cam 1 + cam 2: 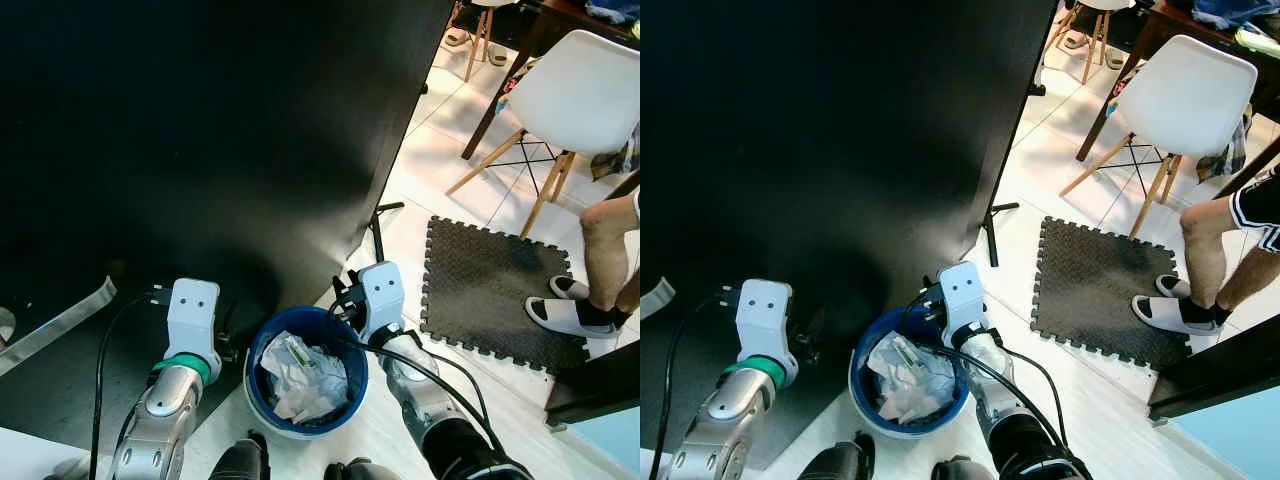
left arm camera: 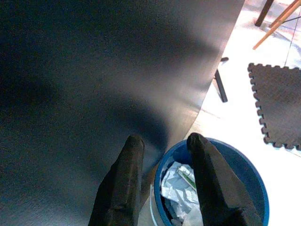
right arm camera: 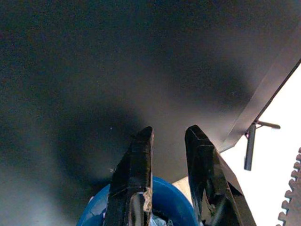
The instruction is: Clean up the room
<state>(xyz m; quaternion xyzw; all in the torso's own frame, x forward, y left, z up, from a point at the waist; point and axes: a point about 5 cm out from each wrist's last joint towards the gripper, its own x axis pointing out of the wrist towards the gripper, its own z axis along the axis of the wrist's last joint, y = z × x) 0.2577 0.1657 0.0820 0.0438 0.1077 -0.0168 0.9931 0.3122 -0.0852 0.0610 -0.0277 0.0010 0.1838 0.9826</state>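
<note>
Bucket (image 1: 306, 386) time: blue, stuffed with crumpled white paper (image 1: 305, 380), sitting low between my two arms at the foot of the big black backdrop (image 1: 200, 150). My left gripper (image 2: 162, 148) hangs in the air left of the bucket, fingers parted. My right gripper (image 3: 168, 141) hovers by the opposite rim, fingers apart too. Off right, a dark foam mat (image 1: 495, 290), a white chair (image 1: 585, 95), a person's sandalled feet (image 1: 565, 310)
</note>
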